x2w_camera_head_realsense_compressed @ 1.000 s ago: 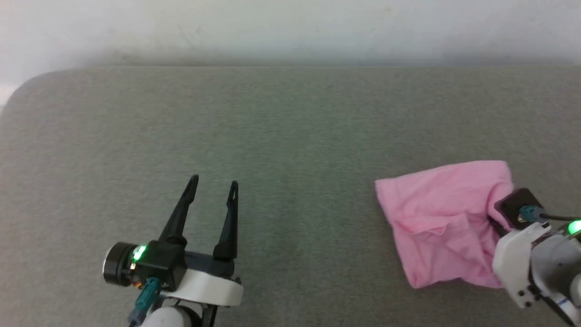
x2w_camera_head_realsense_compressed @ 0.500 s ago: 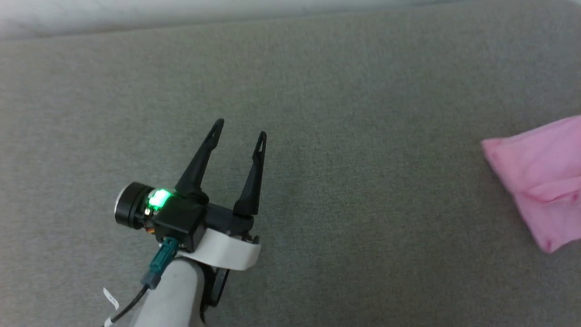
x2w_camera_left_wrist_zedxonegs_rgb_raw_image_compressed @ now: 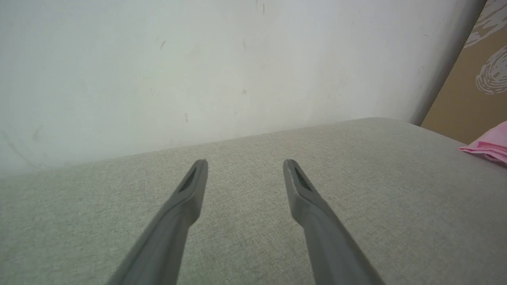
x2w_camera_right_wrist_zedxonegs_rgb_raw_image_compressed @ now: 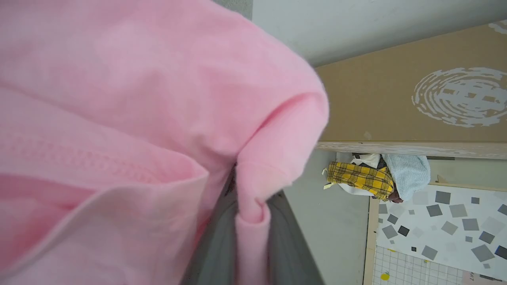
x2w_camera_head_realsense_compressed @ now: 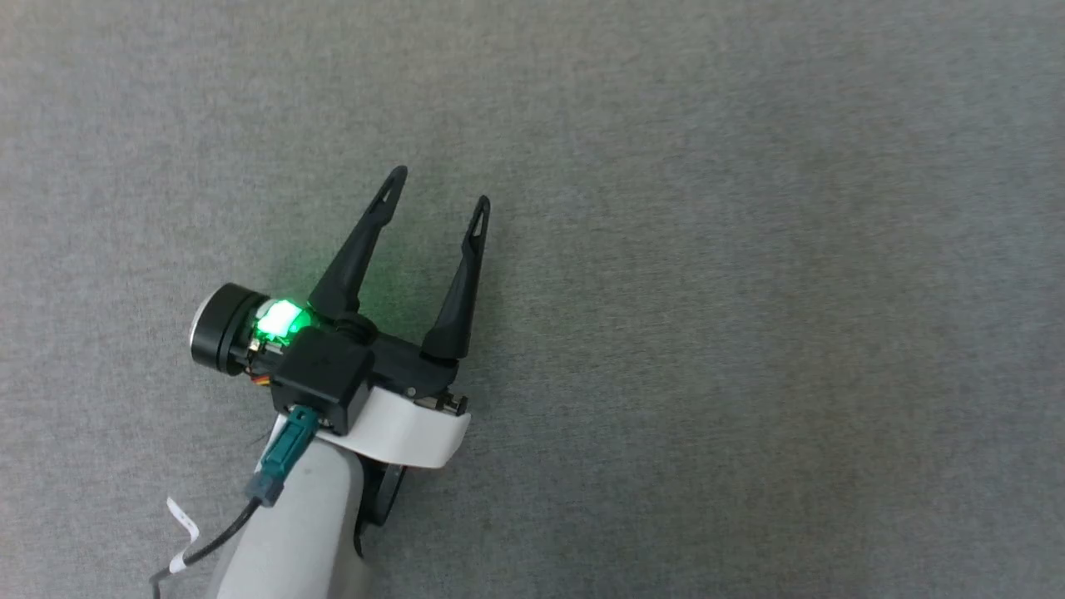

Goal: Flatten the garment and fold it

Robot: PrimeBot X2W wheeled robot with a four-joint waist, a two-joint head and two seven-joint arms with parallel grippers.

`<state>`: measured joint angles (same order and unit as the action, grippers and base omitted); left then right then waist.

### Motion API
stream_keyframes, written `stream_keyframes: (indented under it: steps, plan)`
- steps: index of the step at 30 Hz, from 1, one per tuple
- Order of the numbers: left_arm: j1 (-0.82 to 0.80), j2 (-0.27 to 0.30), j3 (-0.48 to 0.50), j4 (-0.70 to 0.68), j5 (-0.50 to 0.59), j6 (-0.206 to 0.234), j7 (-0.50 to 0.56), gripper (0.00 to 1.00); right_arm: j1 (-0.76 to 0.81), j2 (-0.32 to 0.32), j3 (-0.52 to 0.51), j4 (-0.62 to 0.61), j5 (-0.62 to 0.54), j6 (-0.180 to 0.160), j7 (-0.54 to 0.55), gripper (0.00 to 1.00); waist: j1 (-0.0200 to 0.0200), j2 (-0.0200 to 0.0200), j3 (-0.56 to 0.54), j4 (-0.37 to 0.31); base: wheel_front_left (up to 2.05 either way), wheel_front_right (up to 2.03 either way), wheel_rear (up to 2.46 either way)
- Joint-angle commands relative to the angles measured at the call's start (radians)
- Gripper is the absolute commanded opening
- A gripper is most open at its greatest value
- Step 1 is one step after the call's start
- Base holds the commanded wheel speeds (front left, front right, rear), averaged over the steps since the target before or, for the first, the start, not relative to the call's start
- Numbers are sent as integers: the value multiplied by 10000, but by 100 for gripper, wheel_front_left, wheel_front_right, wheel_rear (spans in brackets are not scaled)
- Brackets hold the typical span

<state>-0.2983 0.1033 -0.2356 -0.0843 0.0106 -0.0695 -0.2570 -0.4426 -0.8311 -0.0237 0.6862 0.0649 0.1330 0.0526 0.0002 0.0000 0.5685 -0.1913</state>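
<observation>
Listener: Where is the garment, and how far along is the job?

Describer: Light pink shorts, the garment (x2w_camera_right_wrist_zedxonegs_rgb_raw_image_compressed: 138,99), hang folded close in front of the right wrist camera. The right pincer (x2w_camera_right_wrist_zedxonegs_rgb_raw_image_compressed: 253,209) is nearly closed, pinching a rolled fold of the cloth between its two grey fingers. In the left wrist view, a pink corner shows at the far right, at the edge of the worktop (x2w_camera_head_realsense_compressed: 749,249). By my judgement the flattening and folding are already done, because the cloth is in a compact, layered packet. Only putting it aside is left to do.

Listener: And the other arm?

Describer: The left pincer (x2w_camera_head_realsense_compressed: 441,185) hovers over bare worktop, well apart from the garment. Its fingers are spread wide and hold nothing.

Listener: What about textures and shapes?

Describer: The garment is thin, soft and matte. It falls in rounded folds and has a stitched hem band. The worktop is flat, covered in grey woven fabric, and rounded at its corner. The pincer fingers are long, dark and tapering, with a narrow slot near each tip. A plain pale wall (x2w_camera_left_wrist_zedxonegs_rgb_raw_image_compressed: 198,59) stands behind.
</observation>
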Motion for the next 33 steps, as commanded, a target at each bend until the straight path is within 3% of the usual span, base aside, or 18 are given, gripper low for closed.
stream_keyframes:
  steps: [1, 3, 4, 5, 13, 22, 27, 33]
  plan:
    - [-174, 83, -24, -47, 40, 16, -47, 100, -317, 53, -202, 321, -174, -23, -213, 0, -2, 0, 348, 195, 0, 0, 0]
    - [-186, 87, -45, -29, 20, 56, -47, 100, -512, 136, -369, 704, -333, -23, -390, 0, -2, 0, 350, 241, 0, 0, 0]
    - [-184, 84, -58, -12, 5, 73, -47, 100, -572, 164, -396, 868, -450, -23, -467, 56, -2, 0, 315, 262, 0, 0, 0]
    - [-173, 77, -66, 6, -15, 98, -47, 100, -626, 170, -448, 1031, -580, -23, -529, 100, -2, 0, 267, 276, 0, 0, 0]
    - [128, 18, 41, 153, -282, 298, -47, 100, -1375, 434, -712, 1055, -1086, -23, -1199, 100, -2, 0, -903, 181, 0, 0, 0]
    - [1054, -211, 645, 282, -1004, 568, -47, 100, -2147, 1210, -261, -1199, -611, -23, -1853, 100, -2, 0, -2935, 217, 0, 0, 0]
    - [1616, -329, 1183, 281, -1361, 610, -47, 100, -1666, 2445, -637, -3061, -144, -23, -2091, 100, -2, 0, -3759, 473, 0, 0, 0]
    - [2362, -373, 1602, 142, -1229, 792, -47, 100, -42, 4800, -1176, -5524, 169, -23, -2316, 100, -2, 0, -4386, 711, 0, 0, 0]
